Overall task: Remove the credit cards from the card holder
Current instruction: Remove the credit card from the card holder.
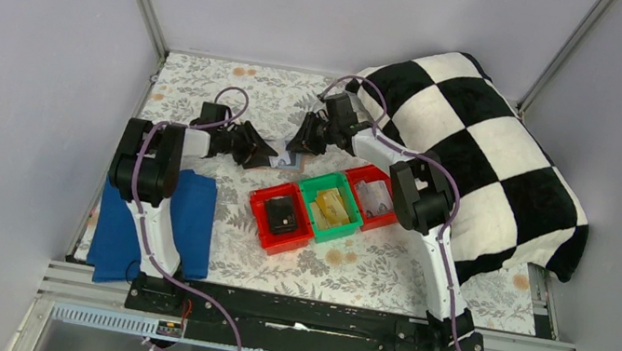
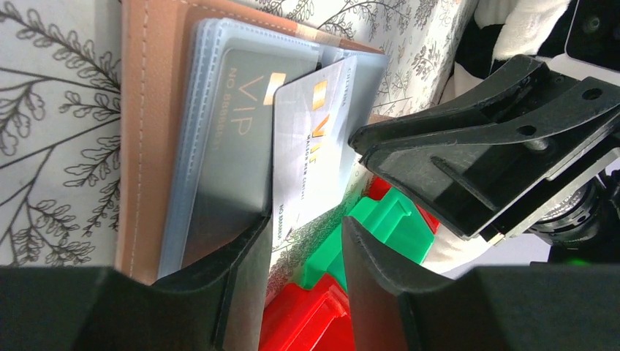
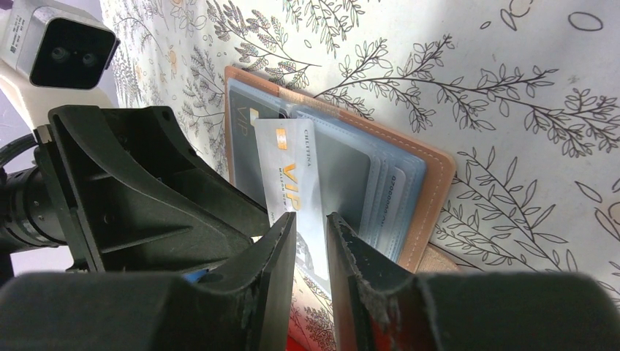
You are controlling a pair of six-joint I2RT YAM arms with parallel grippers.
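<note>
one card [image 3: 289, 172] is half out, my right gripper [image 3: 311, 223] at it but not pinching it; left gripper [image 2: 307, 230] part open over the holder [image 2: 142, 146], other cards [image 2: 234, 153] not out yet

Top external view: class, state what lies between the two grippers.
The open card holder, with a silver VIP card sticking partly out of it. The left gripper and right gripper flank it; the wrist views show this most clearly.

white arms [image 1: 144, 163] with chunky black joints, purple cables [image 1: 233, 90] looping around, matte black gripper fingers [image 3: 278, 270], kinda scuffed edges
</note>
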